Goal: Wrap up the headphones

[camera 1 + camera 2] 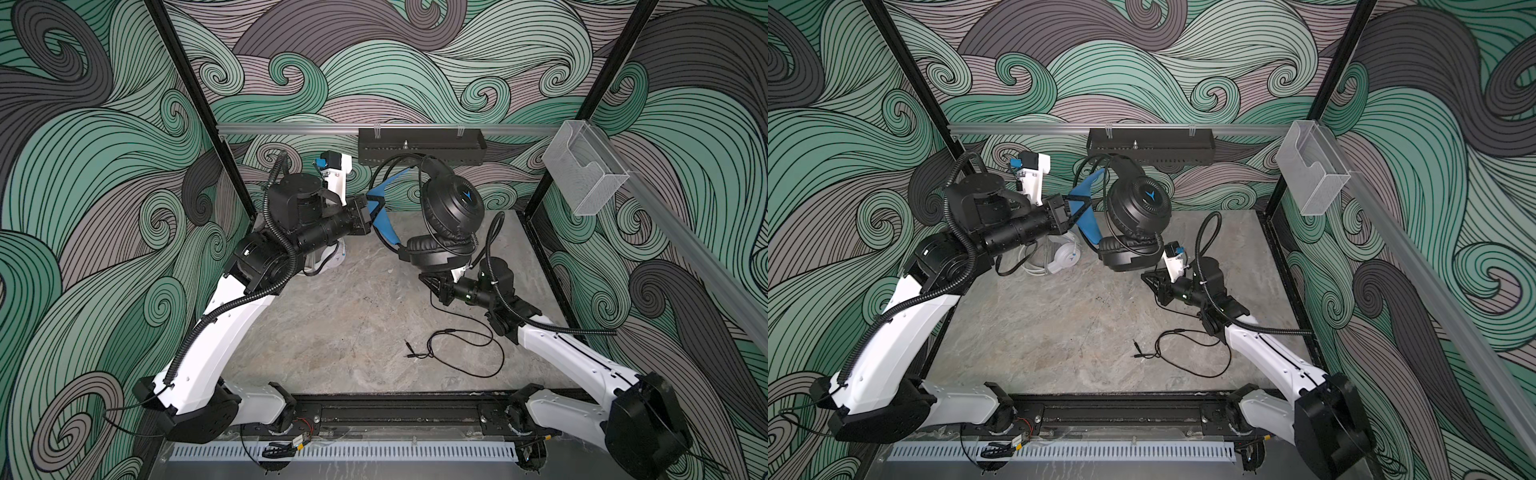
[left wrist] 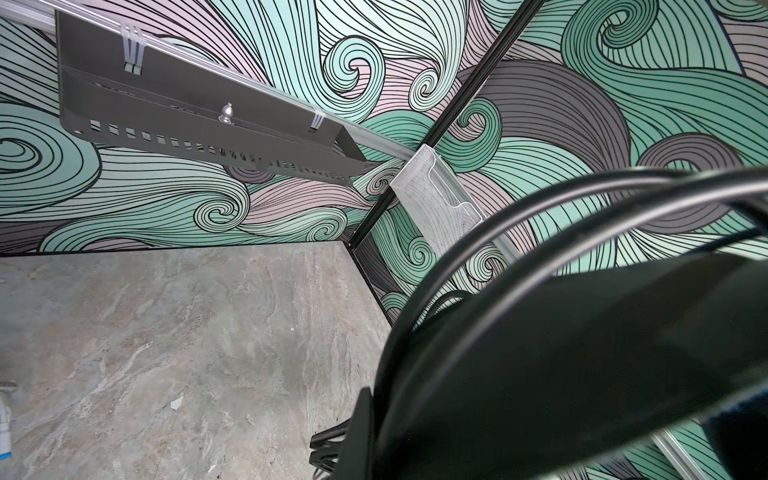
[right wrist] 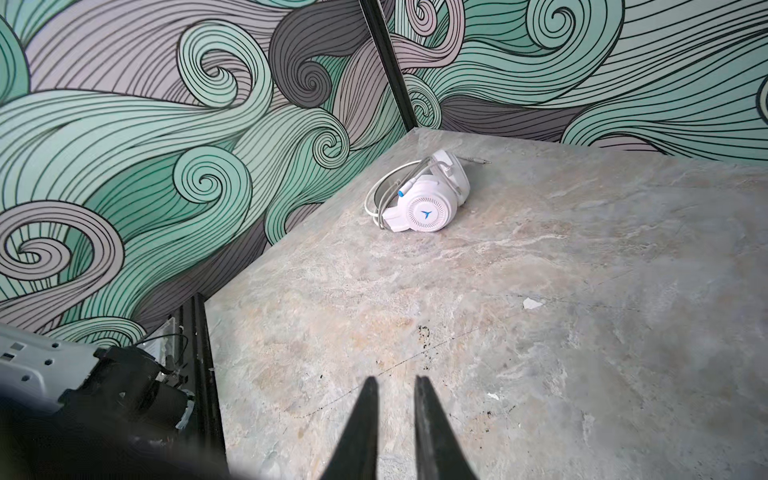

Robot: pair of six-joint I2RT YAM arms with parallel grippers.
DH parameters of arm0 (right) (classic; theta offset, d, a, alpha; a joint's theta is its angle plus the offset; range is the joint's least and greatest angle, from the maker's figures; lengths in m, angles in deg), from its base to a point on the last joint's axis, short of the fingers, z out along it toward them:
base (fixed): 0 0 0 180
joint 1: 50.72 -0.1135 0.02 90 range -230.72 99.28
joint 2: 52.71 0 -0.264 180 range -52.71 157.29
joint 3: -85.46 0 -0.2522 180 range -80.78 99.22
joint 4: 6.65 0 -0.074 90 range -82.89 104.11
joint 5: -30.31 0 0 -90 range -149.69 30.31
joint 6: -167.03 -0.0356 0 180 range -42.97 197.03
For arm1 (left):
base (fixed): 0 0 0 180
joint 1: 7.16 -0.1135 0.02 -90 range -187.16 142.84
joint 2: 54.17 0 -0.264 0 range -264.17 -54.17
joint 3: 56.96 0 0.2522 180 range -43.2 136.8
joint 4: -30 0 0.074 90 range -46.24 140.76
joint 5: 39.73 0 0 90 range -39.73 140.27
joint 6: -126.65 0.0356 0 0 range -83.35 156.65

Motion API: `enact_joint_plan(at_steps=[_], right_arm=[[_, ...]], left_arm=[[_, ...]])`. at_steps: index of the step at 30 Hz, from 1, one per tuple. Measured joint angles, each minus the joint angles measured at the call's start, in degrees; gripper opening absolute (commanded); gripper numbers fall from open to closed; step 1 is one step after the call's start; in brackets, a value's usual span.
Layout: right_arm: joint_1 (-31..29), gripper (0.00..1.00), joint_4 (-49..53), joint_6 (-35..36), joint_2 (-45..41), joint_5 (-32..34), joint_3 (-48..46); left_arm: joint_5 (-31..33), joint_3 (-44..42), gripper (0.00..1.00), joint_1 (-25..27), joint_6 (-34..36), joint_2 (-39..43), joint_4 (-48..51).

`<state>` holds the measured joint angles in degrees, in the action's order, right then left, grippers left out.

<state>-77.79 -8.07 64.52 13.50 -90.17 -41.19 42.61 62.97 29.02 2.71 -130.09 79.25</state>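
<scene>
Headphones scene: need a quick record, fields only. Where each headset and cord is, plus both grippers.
black headphones: lifted above the table
left gripper: shut on the blue headband
right gripper: just under the lower ear cup, jaws nearly together; any grip on the cord unclear
black cord: trails down, loose loops and plugs on the table
white headphones: lying on the table near the far left corner, pale cord looped at it
</scene>
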Motion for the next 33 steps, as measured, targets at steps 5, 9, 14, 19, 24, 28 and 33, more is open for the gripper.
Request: enact_joint_plan(at_steps=[5, 9, 14, 19, 24, 28, 33], right_arm=[[0.0, 0.0, 0.7, 0.6, -0.1, 0.4, 0.0], [-1.0, 0.0, 6.9, 4.2, -1.4, 2.3, 0.6], [-5.9, 0.0, 16.2, 10.3, -5.4, 8.4, 2.3], [-13.3, 0.0, 24.4, 15.3, -10.5, 17.7, 3.5], [-21.0, 0.0, 31.0, 18.5, -11.0, 26.7, 5.9], [-26.9, 0.0, 35.1, 20.6, -10.0, 32.0, 8.9], [-33.2, 0.0, 39.0, 23.1, -7.7, 35.9, 15.3]], left_arm=[[2.7, 0.0, 0.0, -0.1, -1.7, 0.0, 0.0], [5.5, 0.0, 0.0, -0.4, -4.2, 0.0, 0.0], [10.8, 0.0, 0.0, -0.9, -7.4, -0.4, -0.2], [17.9, 0.0, 0.0, -1.1, -9.6, -2.4, -0.4], [24.0, 0.0, 0.0, -1.1, -10.7, -5.6, -0.3], [27.9, 0.0, 0.0, -1.2, -10.8, -8.1, -0.3], [31.6, -0.4, 0.0, -1.2, -10.9, -10.3, -0.4]])
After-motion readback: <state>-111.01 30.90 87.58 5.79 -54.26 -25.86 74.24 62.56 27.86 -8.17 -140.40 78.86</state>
